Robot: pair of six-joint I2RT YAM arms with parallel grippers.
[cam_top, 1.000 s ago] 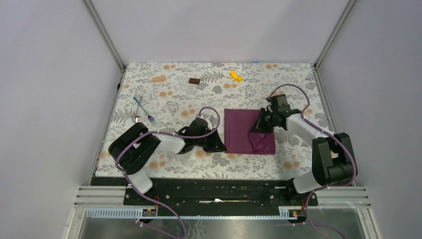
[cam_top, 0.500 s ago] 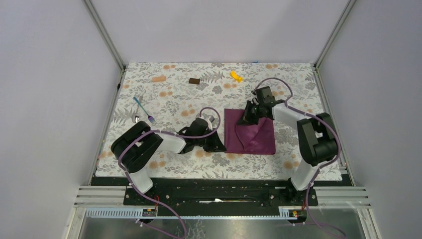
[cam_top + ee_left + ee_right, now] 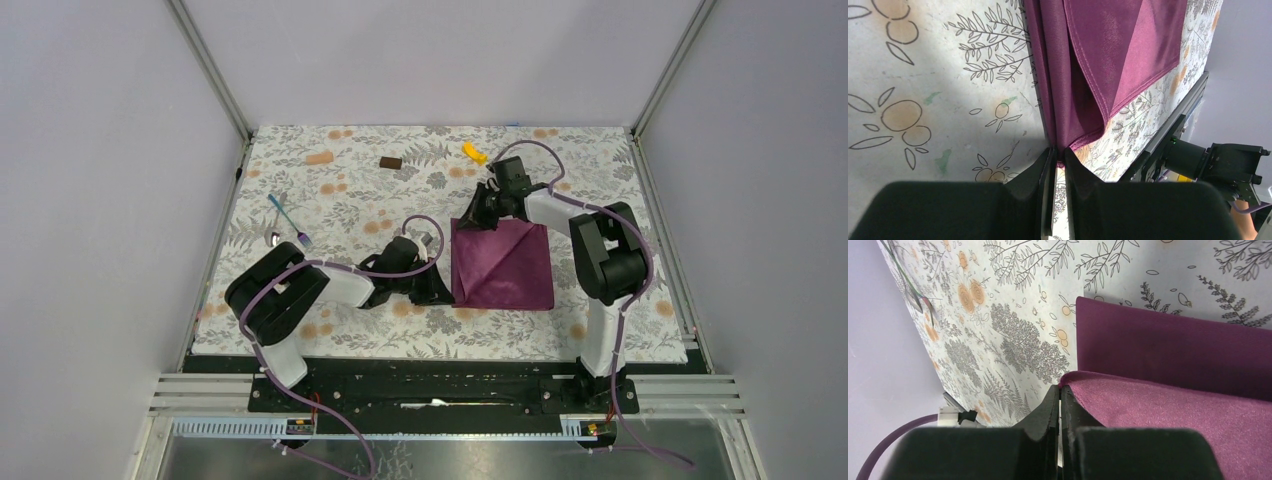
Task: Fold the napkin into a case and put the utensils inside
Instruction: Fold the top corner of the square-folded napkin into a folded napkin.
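Observation:
The plum napkin point(image 3: 510, 270) lies on the floral covering right of centre, with one flap folded diagonally over it. My right gripper point(image 3: 471, 217) is at its far left corner, shut on the tip of that lifted flap point(image 3: 1168, 420). My left gripper point(image 3: 441, 290) is low at the near left corner. Its jaws are almost together, with the napkin's folded edge point(image 3: 1063, 100) pinched between the tips. The utensils lie far left: a fork point(image 3: 290, 222) with a blue handle and a spoon point(image 3: 273, 239) beside it. Neither gripper touches them.
A small brown block point(image 3: 390, 162), a yellow piece point(image 3: 474, 152) and a pale orange piece point(image 3: 320, 158) lie along the far side of the covering point(image 3: 350, 200). Frame posts rise at both far corners. The black base rail runs along the near edge.
My right gripper has carried the napkin's corner from the right side up to the far left, laying a diagonal flap. My left gripper's jaws have narrowed onto the near left corner.

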